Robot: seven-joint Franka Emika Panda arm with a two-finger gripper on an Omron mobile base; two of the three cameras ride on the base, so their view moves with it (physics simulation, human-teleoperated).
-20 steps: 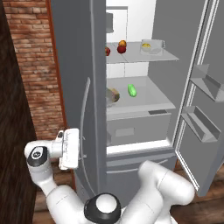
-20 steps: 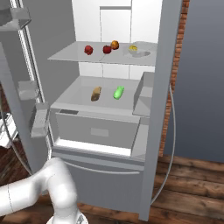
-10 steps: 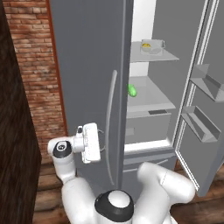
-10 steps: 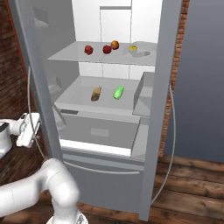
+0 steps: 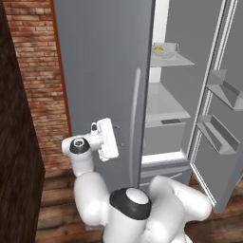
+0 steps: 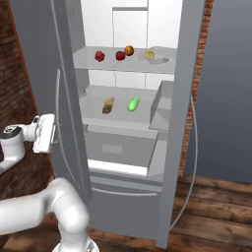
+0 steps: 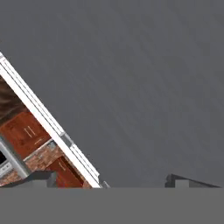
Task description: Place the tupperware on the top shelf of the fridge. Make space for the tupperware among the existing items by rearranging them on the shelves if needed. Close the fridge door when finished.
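Fingers spread wide and holding nothing, the gripper (image 5: 117, 142) sits flat against the outer face of the left door (image 5: 102, 71), beside its long upright handle (image 5: 134, 123); that's the left base view, with the tupperware (image 5: 164, 50) already up on the top shelf (image 5: 182, 61). Over to the right base view: the gripper (image 6: 53, 134) presses the door (image 6: 44, 74) from outside, the fridge (image 6: 189, 98) opening lying to the hand's right; the red fruits (image 6: 100, 55), bread chunk (image 6: 108, 104) and green vegetable (image 6: 133, 104) rest inside, the tupperware (image 6: 153, 56) at the shelf's right end. Hand view now: fingertips (image 7: 41, 178) well apart against plain grey door panel (image 7: 131, 78). My read: placing's done; the door needs swinging shut, and the right door (image 5: 223, 104) is wide open too.
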